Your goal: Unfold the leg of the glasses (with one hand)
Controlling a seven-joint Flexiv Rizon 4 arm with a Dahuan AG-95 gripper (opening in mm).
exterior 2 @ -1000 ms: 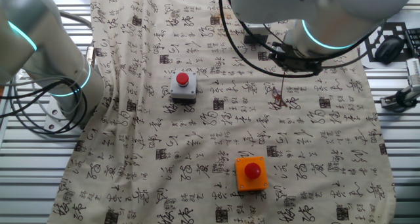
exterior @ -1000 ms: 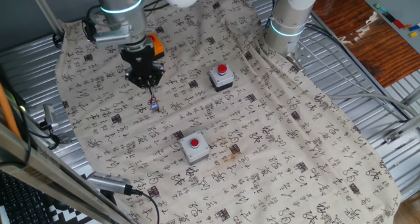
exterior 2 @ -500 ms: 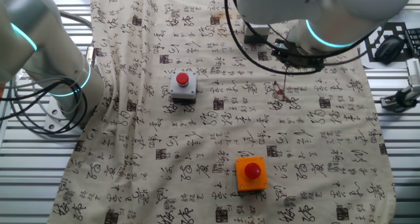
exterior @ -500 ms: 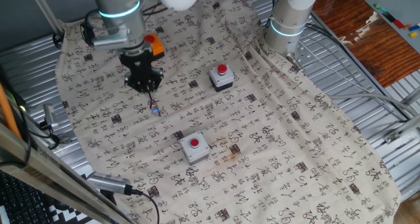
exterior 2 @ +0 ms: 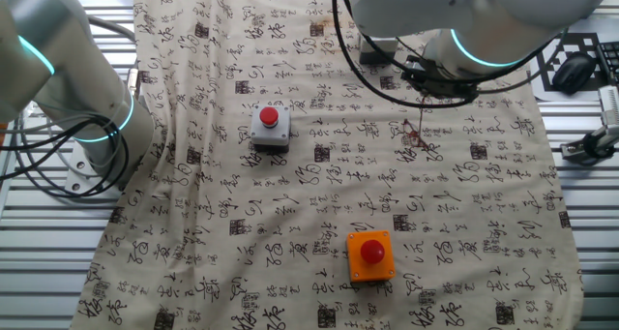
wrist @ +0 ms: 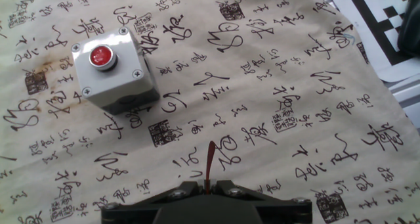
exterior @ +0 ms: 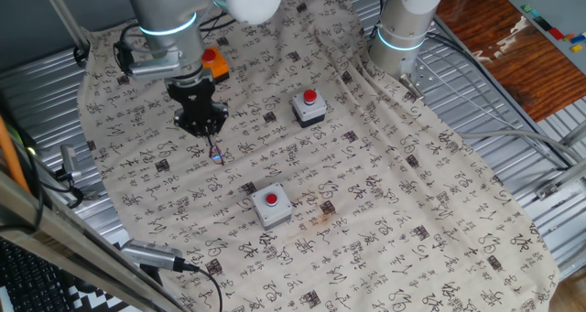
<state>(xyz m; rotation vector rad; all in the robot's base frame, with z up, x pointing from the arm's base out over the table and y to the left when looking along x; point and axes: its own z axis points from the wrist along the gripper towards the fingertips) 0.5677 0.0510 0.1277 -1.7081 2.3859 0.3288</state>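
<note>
My gripper (exterior: 203,122) hangs over the left part of the printed cloth and is shut on one thin dark reddish temple of the glasses (exterior: 217,154). The rest of the frame dangles below the fingers, close to the cloth. In the other fixed view the gripper (exterior 2: 426,90) sits just above the glasses (exterior 2: 415,136). In the hand view the temple (wrist: 209,161) sticks straight out from between the closed fingertips of the gripper (wrist: 209,184); the lenses are hidden there.
A grey button box (exterior: 309,108) stands right of the gripper and another (exterior: 270,205) nearer the front. An orange button box (exterior: 215,63) sits behind the gripper. A second arm's base (exterior: 403,28) stands at the back right. The cloth's edge (wrist: 387,79) is near.
The gripper has shifted a little and come lower with the temple in its grip; the glasses now hang nearer the cloth.
</note>
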